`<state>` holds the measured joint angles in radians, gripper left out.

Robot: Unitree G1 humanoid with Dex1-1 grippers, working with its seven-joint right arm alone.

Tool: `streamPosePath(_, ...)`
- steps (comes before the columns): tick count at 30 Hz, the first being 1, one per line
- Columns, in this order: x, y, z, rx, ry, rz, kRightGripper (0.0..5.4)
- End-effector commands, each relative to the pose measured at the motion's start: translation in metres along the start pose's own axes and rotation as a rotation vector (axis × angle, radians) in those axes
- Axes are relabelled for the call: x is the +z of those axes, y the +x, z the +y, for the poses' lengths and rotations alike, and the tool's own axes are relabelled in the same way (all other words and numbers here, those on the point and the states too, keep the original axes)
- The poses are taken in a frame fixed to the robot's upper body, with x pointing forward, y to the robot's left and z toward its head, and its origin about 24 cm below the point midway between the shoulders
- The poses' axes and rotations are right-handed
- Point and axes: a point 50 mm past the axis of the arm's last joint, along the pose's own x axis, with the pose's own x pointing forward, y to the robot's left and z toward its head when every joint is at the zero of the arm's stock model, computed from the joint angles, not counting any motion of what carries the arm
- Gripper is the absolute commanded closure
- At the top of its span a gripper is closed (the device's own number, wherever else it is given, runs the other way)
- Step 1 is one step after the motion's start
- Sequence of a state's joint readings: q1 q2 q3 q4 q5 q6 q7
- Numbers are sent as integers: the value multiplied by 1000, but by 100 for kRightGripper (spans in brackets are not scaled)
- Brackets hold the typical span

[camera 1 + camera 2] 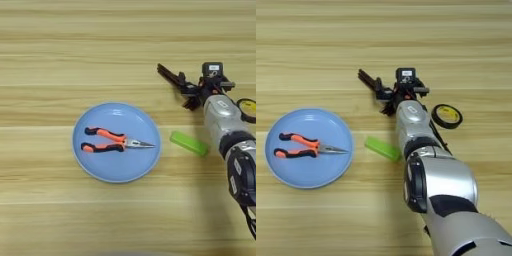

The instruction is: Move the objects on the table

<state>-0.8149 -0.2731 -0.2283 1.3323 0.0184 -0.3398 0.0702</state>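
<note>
From my seat, the pincer [387, 98] sits over the black hex-key bundle [369, 80], and I can't tell whether its fingers grip it or only overlap it. Right of the pincer, the tape ring [248, 110] is cut by the left eye view's edge. Behind the pincer, the green bar [382, 148] lies in full view beside the forearm.

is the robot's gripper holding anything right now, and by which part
The right gripper is at one end of the black hex-key bundle; whether it actually grips it cannot be told.
</note>
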Motion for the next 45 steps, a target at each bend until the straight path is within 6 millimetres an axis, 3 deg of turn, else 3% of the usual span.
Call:
streamPosePath(1,56,15,-1,-8,-21,-168,5)
streamPosePath(16,55,15,4,14,-31,-166,5)
streamPosePath(29,49,13,14,175,-24,-140,5)
streamPosePath(45,25,16,23,141,-202,127,5)
